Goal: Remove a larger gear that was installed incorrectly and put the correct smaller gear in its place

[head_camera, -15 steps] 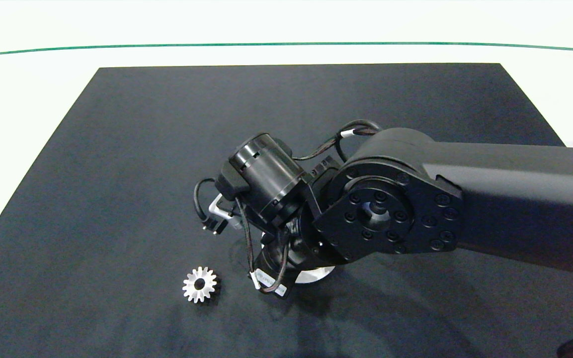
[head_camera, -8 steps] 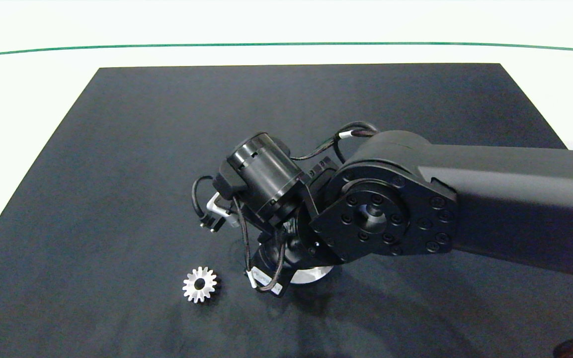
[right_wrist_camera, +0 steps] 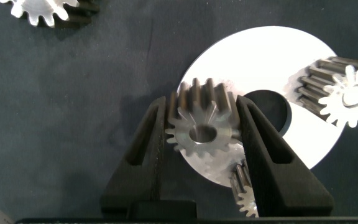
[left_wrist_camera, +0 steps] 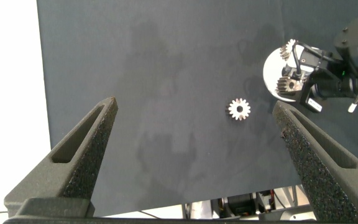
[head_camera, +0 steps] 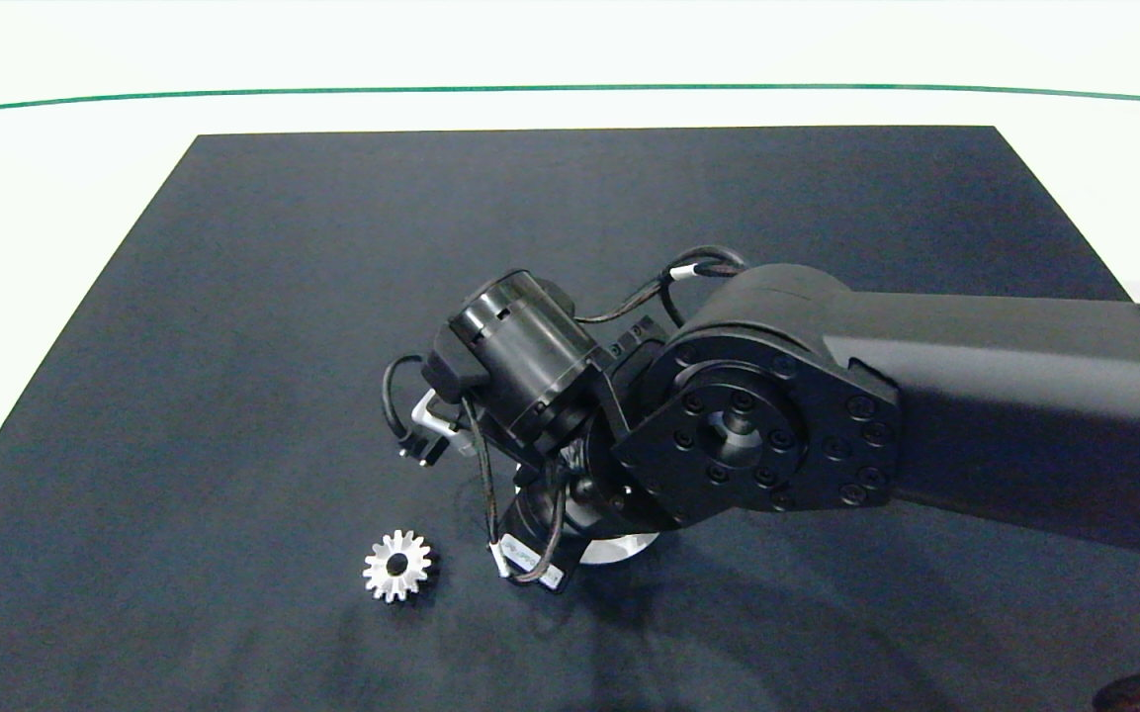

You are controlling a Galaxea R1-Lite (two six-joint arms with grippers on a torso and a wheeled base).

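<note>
- Your right gripper clamps both grey fingers on the smaller gear, a silver piece with short teeth and a round bore, held over the white disc near the mat's front centre.
- The larger gear, bright silver with long pointed teeth and a wide centre hole, lies flat on the black mat, left of the disc and apart from it.
- Count four gears: the loose wide one, the one in your grip, and two more narrow ones at the disc, though whether those two sit on pegs is hard to tell.
- Your left gripper hangs high above the mat, fingers spread wide and grasping nothing.
</note>
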